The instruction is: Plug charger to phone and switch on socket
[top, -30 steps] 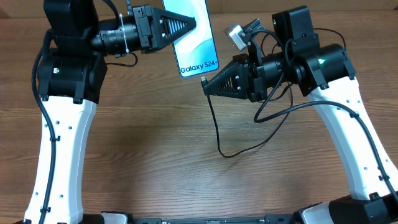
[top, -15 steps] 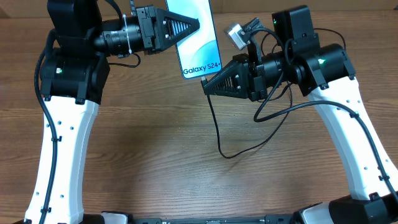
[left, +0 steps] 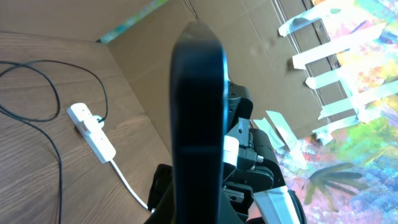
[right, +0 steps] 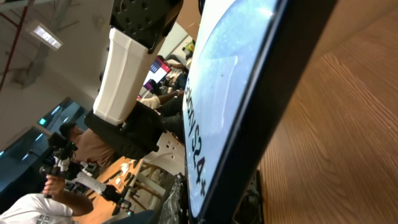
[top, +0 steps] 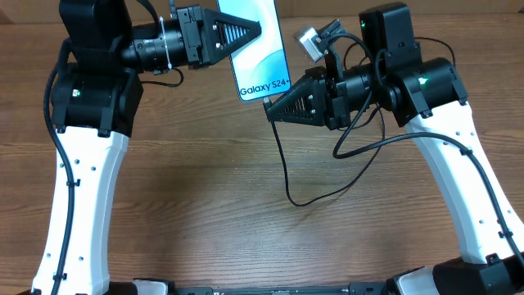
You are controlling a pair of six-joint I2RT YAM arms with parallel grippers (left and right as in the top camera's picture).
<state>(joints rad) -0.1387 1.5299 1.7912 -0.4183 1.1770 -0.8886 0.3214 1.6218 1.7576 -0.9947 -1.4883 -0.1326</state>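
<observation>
**Risks, near to far**
- Charger (top: 285, 168): its slack lies looped on the tabletop (top: 188, 205) and rises to the right gripper (top: 274, 108). We judge that a reach beyond the slack would tug the tip askew or drag the socket.
- Right gripper: closed on the charger's tip, just below the lower edge of the phone (top: 264, 61). We cannot tell whether tip and port touch. A tilted or off-line tip would scrape the edge instead of seating, and a hard push could bend it.
- Phone: held in the air, screen up, by the left gripper (top: 248, 31), which is closed on its far half. The hold is away from the port end, so we expect a push from the tip to pivot or slide the phone in the grip. A slip would drop it to the tabletop.
- Socket (left: 92, 129): on the tabletop at the far side, seen only from the left wrist, with a black cable running up to it. Both grippers are occupied, so the switch needs one freed. Letting go too early would drop the phone.

**Count**
- Charger: one.
- Grippers: two, both closed and loaded.
- Phone: one.
- Socket: one, with one white cord (left: 127, 183).
- Switches: too small to count.
</observation>
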